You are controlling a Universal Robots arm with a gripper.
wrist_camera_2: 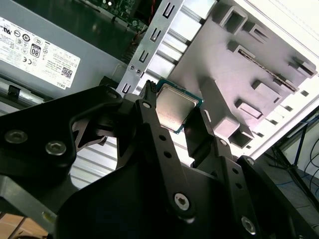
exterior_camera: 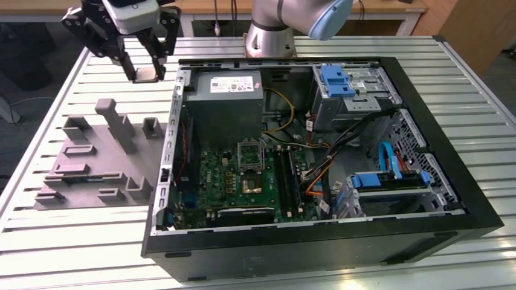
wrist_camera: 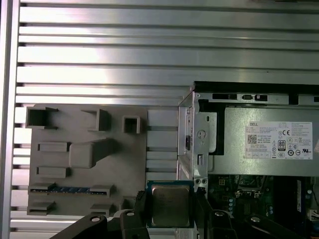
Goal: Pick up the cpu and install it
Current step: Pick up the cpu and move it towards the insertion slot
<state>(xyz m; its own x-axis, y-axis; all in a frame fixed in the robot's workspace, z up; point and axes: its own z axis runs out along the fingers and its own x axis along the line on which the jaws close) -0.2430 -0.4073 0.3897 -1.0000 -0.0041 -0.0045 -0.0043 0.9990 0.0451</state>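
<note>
Two black fingers of the gripper are clamped on the cpu, pinching it by opposite edges. Its shiny silver-grey top faces both wrist cameras, and a thin green rim shows along one side. In the exterior view the cpu hangs clear of the slatted aluminium table. It is just outside the open computer case, beside the case's wall on the exterior view's left and near the corner that holds the power supply. In the first wrist view the cpu sits over the narrow strip of table between that wall and the grey moulded tray, overlapping the wall's edge. The tray lies flat on the table just beside the case, on the exterior view's left, with several upright blocks and slots rising from it. Inside the case, the grey power supply is the part closest to the gripper, set against the same wall. Further along the case floor lies the green motherboard, well apart from the cpu. A silver metal frame stands near the board's middle. Orange, yellow and black cables run from the board towards the case's opposite side, where two blue drive brackets are mounted. The arm's round base stands on the table just beyond the case's edge next to the power supply.
</note>
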